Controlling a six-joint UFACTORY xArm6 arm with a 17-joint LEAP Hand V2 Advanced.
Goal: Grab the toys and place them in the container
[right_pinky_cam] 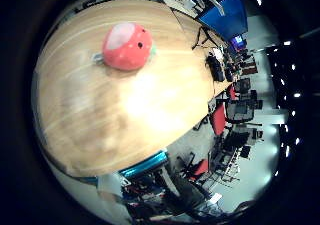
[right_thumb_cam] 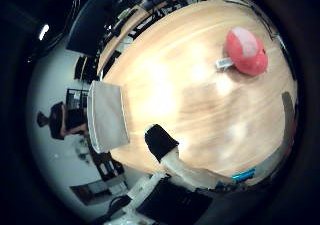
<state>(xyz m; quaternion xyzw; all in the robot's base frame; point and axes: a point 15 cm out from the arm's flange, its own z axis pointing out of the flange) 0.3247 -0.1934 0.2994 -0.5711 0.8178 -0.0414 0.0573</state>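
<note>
The approach step looks to be in hand: the red strawberry plush toy lies alone on the wooden worktop, well apart from the fingers. One finger shows (whether they stand apart I cannot tell). The grey fabric container sits nearer them. Next: descend over the toy.

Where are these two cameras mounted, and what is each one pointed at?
Little finger side palm view: sits on the palm, looks down at the wooden table and a red toy; none of the hand shows.
Thumb side palm view: same palm, looks over the table to a grey container at its edge; a white and black part of the hand reaches in.
Both share the table and the toy.
</note>
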